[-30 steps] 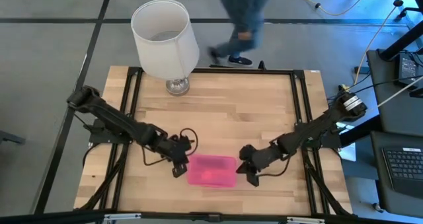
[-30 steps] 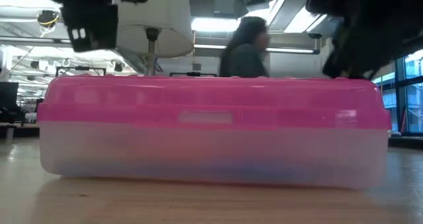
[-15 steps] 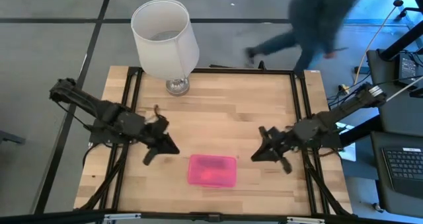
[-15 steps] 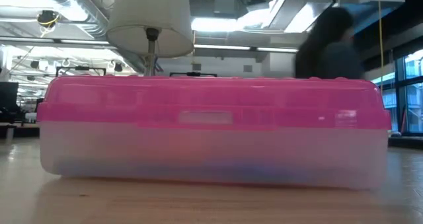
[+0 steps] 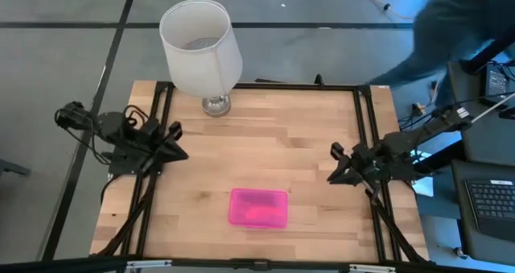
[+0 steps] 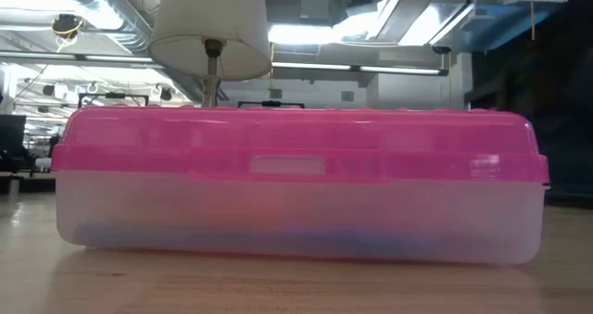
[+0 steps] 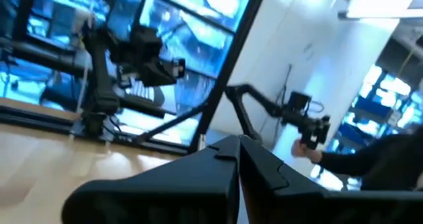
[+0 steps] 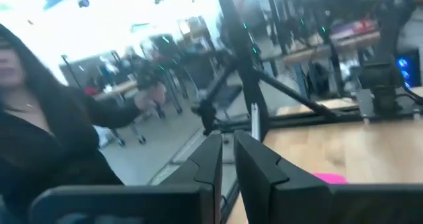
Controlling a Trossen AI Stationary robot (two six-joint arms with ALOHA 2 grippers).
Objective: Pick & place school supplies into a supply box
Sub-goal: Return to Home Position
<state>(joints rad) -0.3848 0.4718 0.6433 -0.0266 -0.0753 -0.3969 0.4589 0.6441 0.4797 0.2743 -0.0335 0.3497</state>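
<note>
High view: small rectangular pink-lidded plastic supply box (image 5: pixel 257 208) sits near front-middle of pale wooden table (image 5: pixel 273 136), well apart from both arms. Left gripper (image 5: pixel 179 142) at left edge, right gripper (image 5: pixel 335 165) at right edge. White-shaded lamp (image 5: pixel 201 47) at far edge

Low view: pink lid flush on translucent base; supplies only a dim smear inside

Left wrist view: claw pressed together, empty

Right wrist view: claw all but touching, nothing pinched

My read: packing done, arms heading home; next move needs only folding clear, no grasp

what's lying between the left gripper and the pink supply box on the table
Nothing. In the high view, the stretch from the left gripper to the supply box is bare wooden table.
</note>
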